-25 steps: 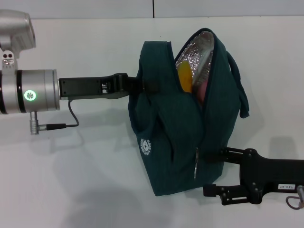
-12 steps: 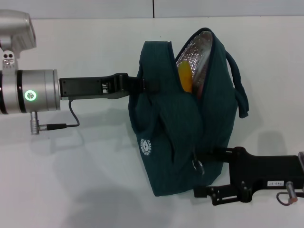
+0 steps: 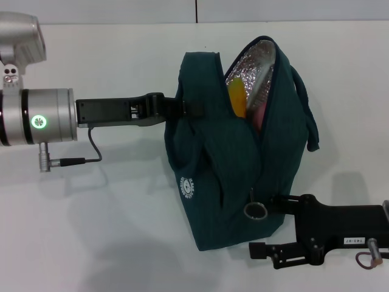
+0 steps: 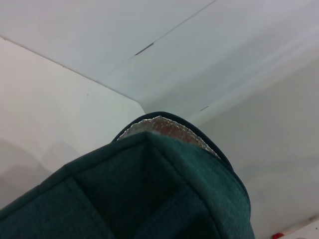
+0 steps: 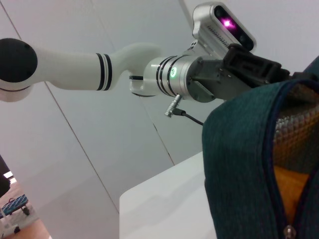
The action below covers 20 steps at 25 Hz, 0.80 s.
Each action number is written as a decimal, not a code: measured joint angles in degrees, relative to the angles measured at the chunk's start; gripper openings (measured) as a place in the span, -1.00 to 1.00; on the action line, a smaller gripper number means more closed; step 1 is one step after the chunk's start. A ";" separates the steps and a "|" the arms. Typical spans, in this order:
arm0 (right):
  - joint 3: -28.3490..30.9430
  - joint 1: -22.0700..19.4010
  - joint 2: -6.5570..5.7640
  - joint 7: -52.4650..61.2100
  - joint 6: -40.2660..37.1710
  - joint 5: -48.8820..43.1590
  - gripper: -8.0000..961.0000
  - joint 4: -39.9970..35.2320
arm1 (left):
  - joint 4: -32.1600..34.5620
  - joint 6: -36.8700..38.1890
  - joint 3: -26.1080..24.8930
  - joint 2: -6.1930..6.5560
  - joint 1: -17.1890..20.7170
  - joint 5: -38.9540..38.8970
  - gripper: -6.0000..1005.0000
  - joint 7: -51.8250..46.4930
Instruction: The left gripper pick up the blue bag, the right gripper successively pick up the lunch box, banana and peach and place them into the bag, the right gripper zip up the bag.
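The blue bag (image 3: 225, 176) stands upright on the white table, its top zipper partly open onto silver foil lining (image 3: 252, 58). My left gripper (image 3: 176, 108) is shut on the bag's upper left side. The banana (image 3: 236, 100) and the pink peach (image 3: 258, 117) show in the opening; the lunch box is hidden. My right gripper (image 3: 262, 225) is open at the bag's lower right corner. Its upper finger (image 3: 285, 201) lies against the bag beside the ring zipper pull (image 3: 255, 210). The right wrist view shows the bag (image 5: 239, 164), the banana (image 5: 294, 194) and the zipper slider (image 5: 287, 230).
The white table (image 3: 109, 231) spreads under and around the bag. A black cable (image 3: 91, 149) hangs from my left arm (image 3: 42, 121). The left wrist view shows bag fabric (image 4: 149, 194), a strip of foil lining (image 4: 164, 127) and white walls.
My right gripper has shifted slightly left and toward the table's near edge. The zipper pull, hanging flat before, now sticks out with its ring showing. The left arm has not moved.
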 joint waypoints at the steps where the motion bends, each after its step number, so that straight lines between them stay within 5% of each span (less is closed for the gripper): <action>1: 0.02 -0.07 -0.03 0.00 0.00 0.12 0.81 0.00 | 0.00 0.00 0.00 0.00 0.00 0.01 -0.78 0.00; 8: 0.01 -0.54 -0.21 0.02 0.60 0.45 0.81 -0.26 | 0.00 0.00 0.00 0.01 0.00 0.15 -0.78 0.00; 20: 0.01 -0.54 -0.19 0.27 2.06 0.89 0.10 -0.46 | 0.00 0.06 0.00 0.13 0.00 0.31 -0.78 0.00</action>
